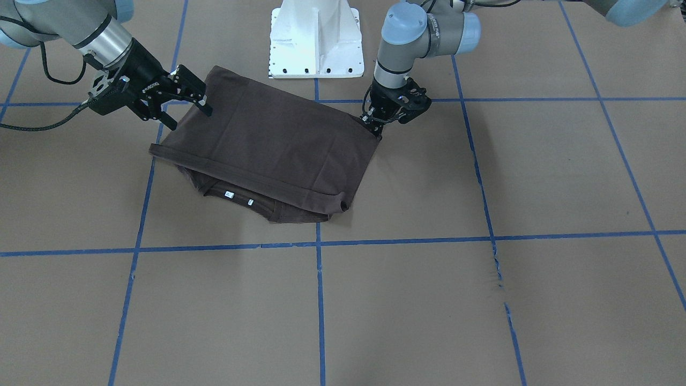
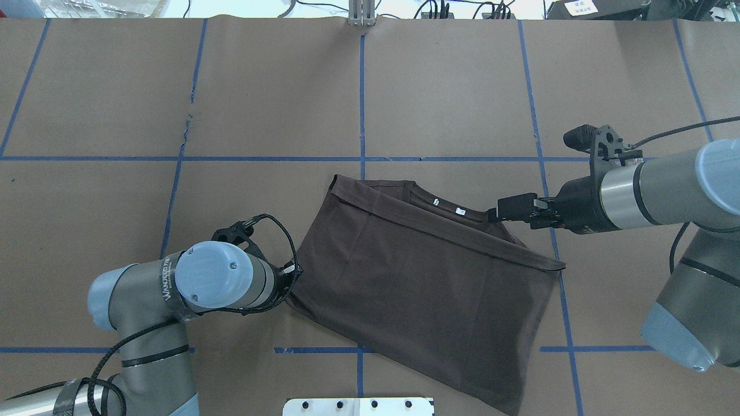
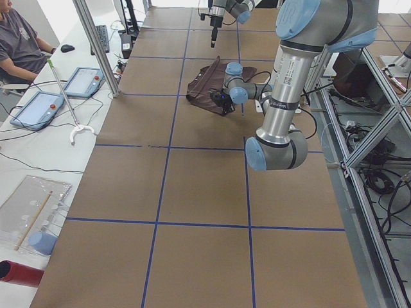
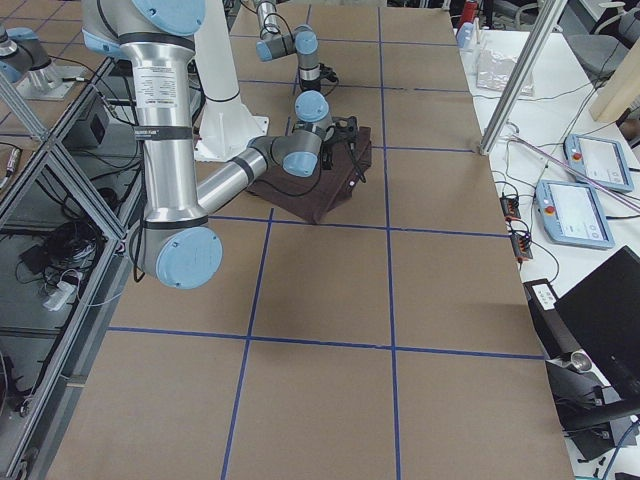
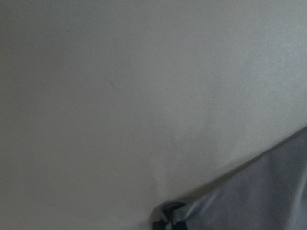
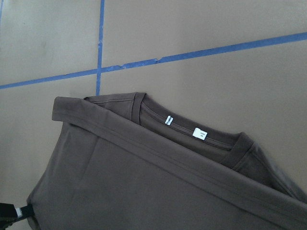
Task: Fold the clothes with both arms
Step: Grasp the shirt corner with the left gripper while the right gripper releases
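Nearest to the robot stands the white pedestal point(image 2: 358, 406). Just before it the T-shirt point(image 2: 428, 277) lies flat near the middle of the table point(image 2: 260, 86), askew to the blue tape lines point(image 2: 362, 86). The left gripper point(image 1: 375, 127) is low at the shirt's left corner, with its jaws closed together on the cloth there. The right gripper point(image 1: 190, 119) hangs above the shirt's right edge, its jaws wide apart and holding nothing. The shirt is folded in two layers. The hem of the upper layer runs just beside the collar point(image 6: 192, 130) at the far edge, where two small white labels point(image 6: 200, 134) show.
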`<state>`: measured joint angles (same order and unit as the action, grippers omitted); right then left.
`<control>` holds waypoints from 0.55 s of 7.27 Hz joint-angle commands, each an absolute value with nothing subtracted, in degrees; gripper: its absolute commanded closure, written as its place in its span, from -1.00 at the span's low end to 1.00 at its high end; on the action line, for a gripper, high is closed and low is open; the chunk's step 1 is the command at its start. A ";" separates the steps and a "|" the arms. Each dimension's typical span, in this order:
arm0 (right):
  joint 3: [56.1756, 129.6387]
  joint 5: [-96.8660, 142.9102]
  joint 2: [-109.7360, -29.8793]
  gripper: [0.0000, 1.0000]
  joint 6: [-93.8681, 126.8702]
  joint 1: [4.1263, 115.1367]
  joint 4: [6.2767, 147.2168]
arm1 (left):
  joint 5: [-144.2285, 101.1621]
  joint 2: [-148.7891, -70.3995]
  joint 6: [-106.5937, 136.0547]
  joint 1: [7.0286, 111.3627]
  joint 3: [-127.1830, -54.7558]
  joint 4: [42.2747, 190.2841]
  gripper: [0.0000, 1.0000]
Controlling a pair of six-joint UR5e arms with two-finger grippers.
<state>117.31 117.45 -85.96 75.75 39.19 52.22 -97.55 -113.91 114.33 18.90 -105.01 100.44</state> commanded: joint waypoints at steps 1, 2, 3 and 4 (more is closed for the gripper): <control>117.25 117.51 -86.04 -1.00 75.76 39.29 52.21 | -97.56 -113.91 113.21 23.08 -104.68 100.37 1.00; 117.16 117.42 -86.22 -1.00 75.94 39.29 52.29 | -97.47 -113.99 108.85 27.47 -104.16 100.37 1.00; 117.25 117.42 -86.22 -1.00 76.20 39.29 52.29 | -97.47 -114.34 103.68 31.69 -101.63 100.72 1.00; 117.25 117.33 -86.13 -1.00 76.29 39.29 52.29 | -97.47 -118.00 100.58 34.95 -96.21 102.46 1.00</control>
